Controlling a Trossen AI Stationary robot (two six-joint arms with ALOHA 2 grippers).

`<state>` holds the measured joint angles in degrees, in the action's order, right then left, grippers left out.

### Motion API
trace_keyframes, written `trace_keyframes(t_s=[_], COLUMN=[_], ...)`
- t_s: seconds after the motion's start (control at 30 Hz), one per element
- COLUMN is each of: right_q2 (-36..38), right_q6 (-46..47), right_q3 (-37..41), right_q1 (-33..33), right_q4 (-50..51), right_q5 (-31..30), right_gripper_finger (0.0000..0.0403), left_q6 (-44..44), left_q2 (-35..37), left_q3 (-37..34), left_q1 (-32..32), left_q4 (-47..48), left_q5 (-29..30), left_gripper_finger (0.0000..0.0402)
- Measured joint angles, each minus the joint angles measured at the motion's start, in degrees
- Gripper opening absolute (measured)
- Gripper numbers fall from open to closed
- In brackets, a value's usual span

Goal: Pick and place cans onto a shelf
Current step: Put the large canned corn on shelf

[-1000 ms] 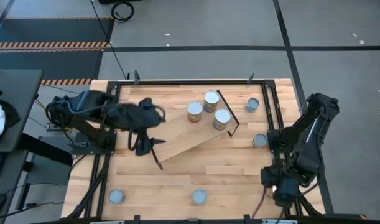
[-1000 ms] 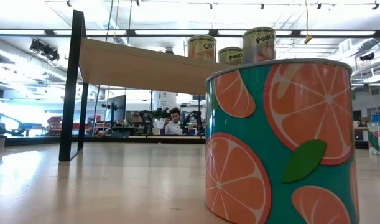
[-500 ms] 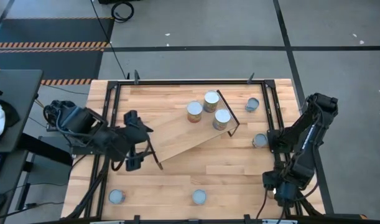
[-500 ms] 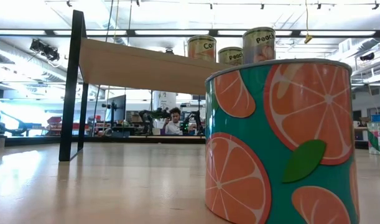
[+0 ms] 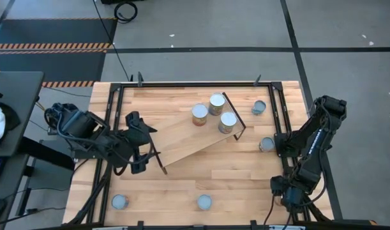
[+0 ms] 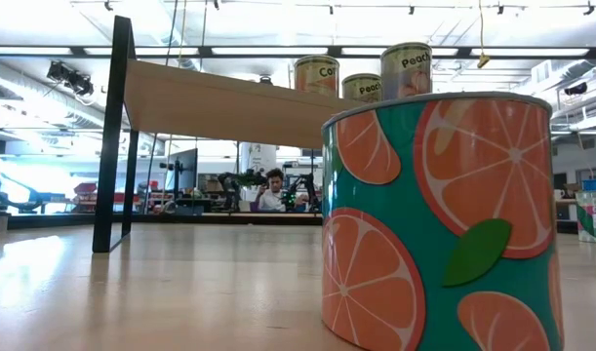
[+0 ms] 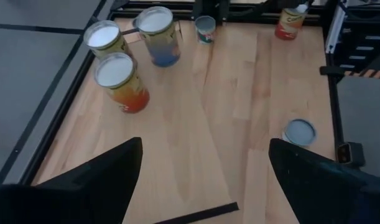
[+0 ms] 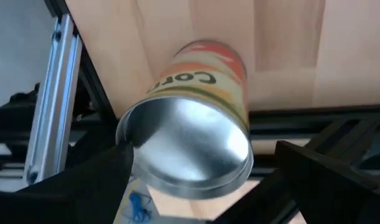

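While your left pincer (image 5: 142, 145) hangs over the near end of the shelf (image 5: 185, 137), its own camera shows the fingers (image 7: 96, 180) spread wide with only bare plank between them. Ahead of that pincer, three cans (image 7: 121, 81) stand upright at the far end of the plank. Beyond them a small can (image 7: 205, 28) sits on the table (image 7: 264, 93), and a flat-topped can (image 7: 300, 132) lies off to one side, well apart from the fingers.

From above, your right pincer (image 5: 290, 197) sits at the table's front right corner, and the arm hides what is under it. Only the right wrist camera fills that in. A corn can (image 8: 190, 137) stands between the spread fingers (image 8: 320, 180), silver top toward the lens. One finger is clear of its rim, and you cannot tell whether the other touches it. The left wrist camera catches the same can upright by the table's edge.

At table height neither pincer shows. An orange-print can (image 6: 434, 224) fills the foreground, with the shelf raised behind it on its black rod frame (image 6: 112, 136).

Your surface is light wood inside a black metal frame. Behind it is a bright workshop with strip lights, where a person (image 6: 273, 190) sits.
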<state>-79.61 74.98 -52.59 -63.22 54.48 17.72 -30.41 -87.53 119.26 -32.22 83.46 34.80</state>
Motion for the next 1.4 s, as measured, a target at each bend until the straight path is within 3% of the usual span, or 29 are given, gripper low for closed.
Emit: trace_keyframes(t_s=[0.23, 0.47, 0.77, 1.13, 1.23, 1.4], right_q2=[0.2, -1.2, -4.3, -11.2, -11.3, -10.7], right_q6=[-0.1, -1.9, -4.7, -5.1, -5.8, -7.0], right_q3=[-3.0, -3.6, -3.6, -3.6, -3.6, -3.5], right_q1=[0.3, -0.5, -0.5, 1.8, 2.3, 2.9], right_q4=[2.2, 0.9, -3.7, -5.4, -3.4, 0.2], right_q5=[6.5, 3.1, 4.3, 3.8, 4.8, 6.1], right_gripper_finger=[0.0397, 0.0397, 0.0394, 0.0393, 0.0381, 0.0324], left_q6=[4.3, 5.6, 2.5, 2.6, 3.7, 4.1], left_q2=[-0.1, -0.7, -0.8, -0.5, -0.5, -0.3], left_q3=[0.0, 0.0, -4.2, -4.5, -4.5, -4.5], left_q1=[0.7, -0.9, -2.1, -2.2, -2.2, -2.2], left_q4=[-1.9, -5.4, -5.3, -5.1, -5.1, -5.1], left_q5=[4.6, 6.7, 6.5, 6.3, 6.2, 6.0], left_gripper_finger=[0.0357, 0.0357, 0.0357, 0.0357, 0.0357, 0.0357])
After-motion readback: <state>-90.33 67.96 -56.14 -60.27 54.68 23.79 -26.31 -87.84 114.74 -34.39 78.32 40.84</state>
